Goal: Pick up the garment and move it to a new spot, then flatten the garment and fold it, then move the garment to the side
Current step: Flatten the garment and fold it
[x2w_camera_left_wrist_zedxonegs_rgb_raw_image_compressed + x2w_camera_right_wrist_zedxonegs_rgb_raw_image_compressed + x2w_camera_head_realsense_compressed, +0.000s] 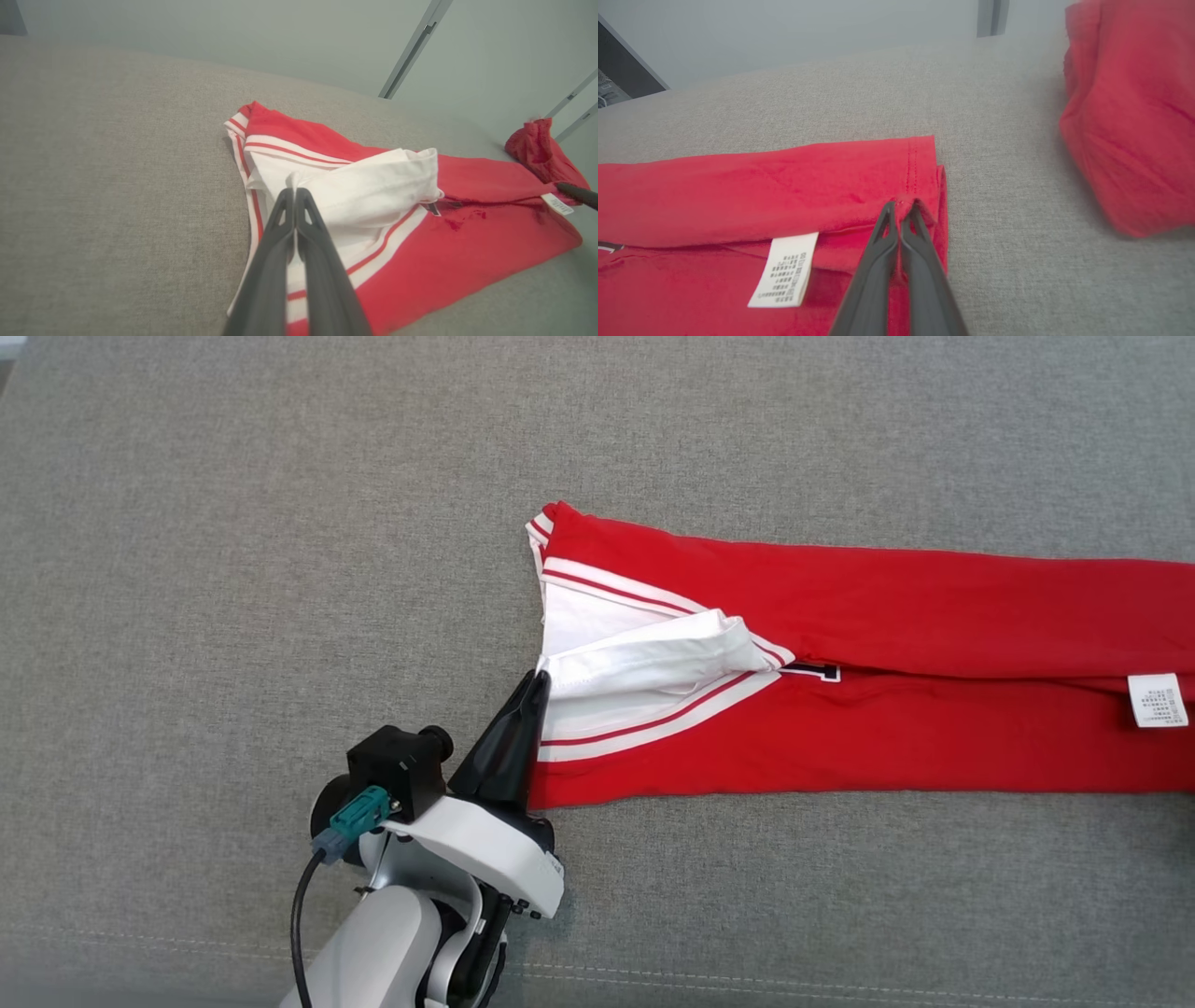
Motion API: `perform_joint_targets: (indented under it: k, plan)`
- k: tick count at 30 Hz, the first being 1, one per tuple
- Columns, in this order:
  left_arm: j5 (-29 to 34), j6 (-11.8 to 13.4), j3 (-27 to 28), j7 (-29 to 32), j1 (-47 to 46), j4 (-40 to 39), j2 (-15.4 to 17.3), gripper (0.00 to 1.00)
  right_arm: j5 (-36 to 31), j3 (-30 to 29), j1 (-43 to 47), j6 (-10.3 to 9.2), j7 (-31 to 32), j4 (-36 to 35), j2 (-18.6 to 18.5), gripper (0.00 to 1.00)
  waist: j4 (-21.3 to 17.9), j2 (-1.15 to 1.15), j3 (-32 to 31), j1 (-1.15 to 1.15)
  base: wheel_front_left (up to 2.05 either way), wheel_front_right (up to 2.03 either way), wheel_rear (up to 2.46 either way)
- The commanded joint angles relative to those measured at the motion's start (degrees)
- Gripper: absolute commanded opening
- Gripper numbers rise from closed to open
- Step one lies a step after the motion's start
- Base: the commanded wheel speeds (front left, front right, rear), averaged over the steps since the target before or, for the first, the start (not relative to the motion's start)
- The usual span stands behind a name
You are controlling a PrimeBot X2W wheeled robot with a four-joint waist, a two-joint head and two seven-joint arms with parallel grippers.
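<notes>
Red white-collared shirt [887, 607] lies folded lengthwise in a long strip on the grey worktop [233, 569]. Its collar is pinched by the left hand [540, 681] and its hem by the right hand [903, 204]. This looks like a smoothing step; next, both hands should open and let go of the ends.

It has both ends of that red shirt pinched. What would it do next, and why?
Probably open both grippers and let go of the white collar end and the hem. The garment already lies flat in a long narrow strip, both ends pinched, so letting go of it looks due.
</notes>
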Motion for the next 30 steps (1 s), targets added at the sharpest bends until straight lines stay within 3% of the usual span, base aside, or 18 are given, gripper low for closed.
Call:
perform_joint_targets:
  k: [1,11,20,21,22,24,25,26,30]
  plan:
    - [0.13,0.61,1.62,0.11,-0.05,-0.52,0.56,0.00,-0.75,-0.03,2.14,0.08,-0.76,-0.71,-2.25,0.00,-0.14,0.00,-0.06,0.00,0.00,0.00,0.00]
    - [-0.54,1.07,2.16,-0.42,0.58,-0.15,1.11,0.00,-5.44,-4.24,1.46,0.08,-0.76,2.72,-0.18,0.00,-0.28,0.00,-0.27,0.00,0.00,0.00,0.00]
    - [-1.01,0.66,-0.05,2.39,-0.01,1.92,0.40,0.00,-6.92,-1.59,0.04,0.08,-0.76,6.08,2.10,0.00,0.02,0.00,0.15,0.00,0.00,0.00,0.00]
    - [-0.86,0.70,-0.25,2.45,-0.30,2.24,0.32,0.00,-6.96,-1.03,-0.40,0.08,-0.76,6.54,2.47,0.04,0.00,0.00,0.17,0.00,0.00,0.00,0.00]
    - [-0.78,0.74,-0.39,2.41,-0.58,2.55,0.20,0.00,-6.82,-0.53,-0.81,0.08,-0.76,6.95,2.84,0.19,0.00,0.00,0.13,0.00,0.00,0.00,0.00]
    - [-0.89,0.75,-0.67,2.56,-0.99,3.25,-0.09,0.44,-6.63,0.21,-1.51,0.08,-0.76,7.60,3.31,0.49,0.02,0.00,-0.09,0.00,0.00,0.00,0.00]
    - [-0.94,0.74,-0.81,2.62,-1.17,3.59,-0.22,0.77,-6.53,0.48,-1.76,0.08,-0.76,7.80,3.47,0.84,0.02,0.00,-0.26,0.00,0.00,0.00,0.00]
    - [-1.10,0.70,-0.98,2.89,-1.27,4.00,-0.33,0.96,-6.49,0.62,-1.97,0.08,-0.76,7.93,3.57,1.00,-0.02,0.00,-0.48,0.00,0.00,0.00,0.00]
    - [-1.32,0.94,-1.07,2.62,-1.18,5.06,-0.51,1.00,-7.75,0.01,-2.20,0.08,-0.76,7.94,3.37,1.00,-0.39,0.00,-1.86,0.00,0.00,0.00,0.00]
